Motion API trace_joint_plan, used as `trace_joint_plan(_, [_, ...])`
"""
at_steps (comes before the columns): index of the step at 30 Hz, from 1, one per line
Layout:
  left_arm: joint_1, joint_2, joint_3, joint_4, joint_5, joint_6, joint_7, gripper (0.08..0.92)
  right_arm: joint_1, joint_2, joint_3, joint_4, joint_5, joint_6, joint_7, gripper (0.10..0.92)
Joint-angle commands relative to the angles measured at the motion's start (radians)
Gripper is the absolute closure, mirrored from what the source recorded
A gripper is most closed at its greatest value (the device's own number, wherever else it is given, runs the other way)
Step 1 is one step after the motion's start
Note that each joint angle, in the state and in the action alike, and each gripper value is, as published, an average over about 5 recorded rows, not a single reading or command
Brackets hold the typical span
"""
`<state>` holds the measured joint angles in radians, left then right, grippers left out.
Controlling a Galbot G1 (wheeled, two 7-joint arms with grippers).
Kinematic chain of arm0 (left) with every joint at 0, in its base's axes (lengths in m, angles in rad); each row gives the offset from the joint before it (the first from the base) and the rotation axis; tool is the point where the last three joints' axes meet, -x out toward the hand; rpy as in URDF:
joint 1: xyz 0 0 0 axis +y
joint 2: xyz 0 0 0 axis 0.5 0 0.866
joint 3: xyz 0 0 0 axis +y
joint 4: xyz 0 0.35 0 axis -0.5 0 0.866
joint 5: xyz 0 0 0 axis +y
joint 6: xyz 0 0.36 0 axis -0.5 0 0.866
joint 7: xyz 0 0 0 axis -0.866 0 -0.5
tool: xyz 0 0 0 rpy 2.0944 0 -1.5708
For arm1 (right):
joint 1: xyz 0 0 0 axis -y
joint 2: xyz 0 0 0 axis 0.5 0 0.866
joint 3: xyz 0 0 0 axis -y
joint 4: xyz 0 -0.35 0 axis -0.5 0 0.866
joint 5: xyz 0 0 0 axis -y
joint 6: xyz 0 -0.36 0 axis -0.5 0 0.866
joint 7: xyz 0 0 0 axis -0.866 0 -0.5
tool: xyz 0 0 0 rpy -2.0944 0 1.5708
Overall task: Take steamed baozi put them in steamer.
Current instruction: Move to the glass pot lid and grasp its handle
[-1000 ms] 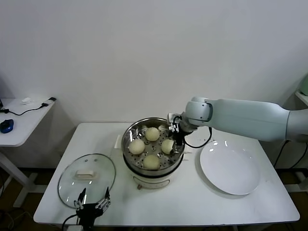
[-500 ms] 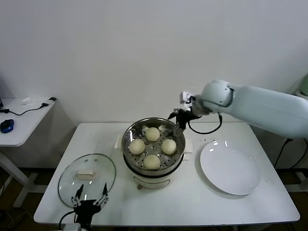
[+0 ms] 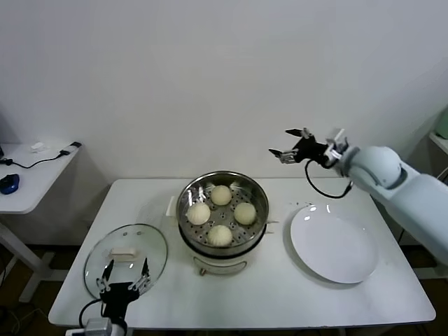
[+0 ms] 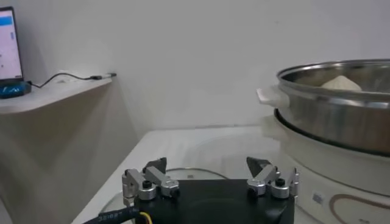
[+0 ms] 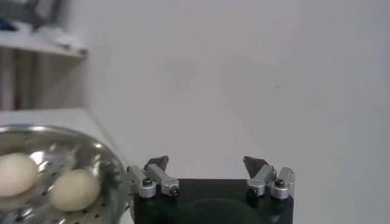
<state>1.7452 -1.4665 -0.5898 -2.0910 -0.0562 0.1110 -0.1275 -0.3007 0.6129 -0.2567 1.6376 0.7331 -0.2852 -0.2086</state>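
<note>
Four cream-white baozi [image 3: 221, 194] [image 3: 199, 213] [image 3: 244, 212] [image 3: 220, 235] lie on the perforated tray inside the shiny steel steamer [image 3: 189, 192] at the table's middle. My right gripper [image 3: 289, 144] is open and empty, raised in the air to the right of and above the steamer. In the right wrist view my right gripper [image 5: 206, 164] is open, with two baozi [image 5: 74, 189] [image 5: 15, 173] on the steamer tray beyond it. My left gripper [image 3: 124, 273] is open and empty, low at the table's front left, by the glass lid. In the left wrist view it [image 4: 208, 166] faces the back wall, with the steamer [image 4: 341, 109] off to the right.
A round glass lid [image 3: 126, 255] with a white handle lies at the front left. A flat white plate [image 3: 334, 243] lies to the right of the steamer. A side table [image 3: 28, 175] with cables stands at far left. A white wall is behind.
My right gripper has lifted away from the steamer's rim and swung up and to the right. The four baozi stay in the steamer. My left gripper has shifted slightly left.
</note>
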Motion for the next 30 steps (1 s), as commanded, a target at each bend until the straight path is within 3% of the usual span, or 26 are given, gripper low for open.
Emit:
trace_joint_plan(1, [-0.019,0.057,-0.004,0.037,-0.014,-0.032,-0.007,0.177,-1.093,0.202,1.032,0.116,-0.202,0.237,0.155,0.203])
trace_joint_plan(10, [-0.051,0.081,-0.023,0.104,0.103,-0.134,0.009,0.177,-1.321,0.491,1.108,0.11,-0.264,0.498,0.162,0.203])
trace_joint_plan(18, [-0.067,0.098,-0.032,0.134,0.145,-0.203,-0.023,0.177,-1.412,0.601,0.997,0.063,-0.274,0.644,0.173,0.203])
trace_joint_plan(21, [-0.084,0.101,-0.042,0.182,0.363,-0.247,-0.125,0.177,-1.417,0.626,0.965,0.062,-0.275,0.657,0.175,0.203])
trace_joint_plan(26, [-0.113,0.14,-0.072,0.346,1.031,-0.289,-0.412,0.177,-1.406,0.654,0.932,0.058,-0.289,0.658,0.177,0.203])
trace_joint_plan(30, [-0.107,0.201,-0.069,0.467,1.296,-0.254,-0.519,0.177,-1.399,0.658,0.921,0.059,-0.296,0.658,0.178,0.203])
